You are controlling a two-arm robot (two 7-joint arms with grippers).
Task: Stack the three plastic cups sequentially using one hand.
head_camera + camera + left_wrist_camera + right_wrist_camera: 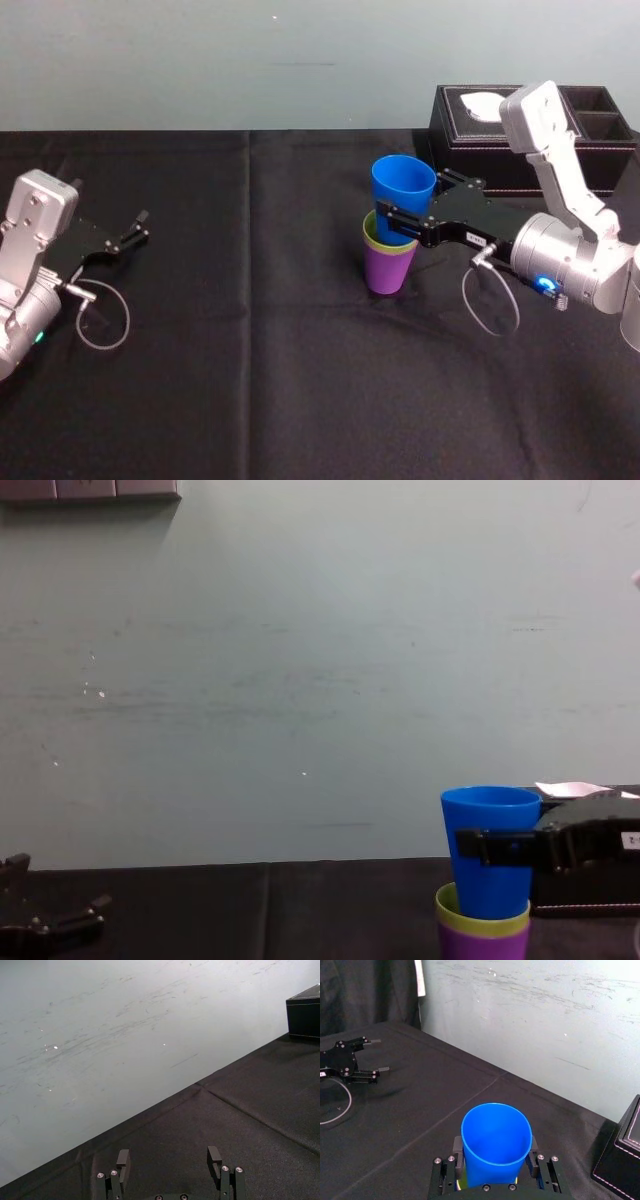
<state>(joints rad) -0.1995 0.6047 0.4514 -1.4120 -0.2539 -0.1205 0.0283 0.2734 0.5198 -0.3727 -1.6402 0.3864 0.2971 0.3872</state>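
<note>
Right hand (408, 200) clamps blue cup (403, 178) inside green cup (372, 238). Push straight down, then release. Left hand (168, 1157) idles, wide.

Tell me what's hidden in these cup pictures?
Bottom of the blue cup: head, chest views, inside the yellow-green cup.
That cup's body: head view, inside the purple cup.
Purple cup's base: chest view, cut by bottom edge.
Far finger of the right gripper: head view, behind the blue cup.
Parked left gripper: chest view, partly cut by left edge.
</note>
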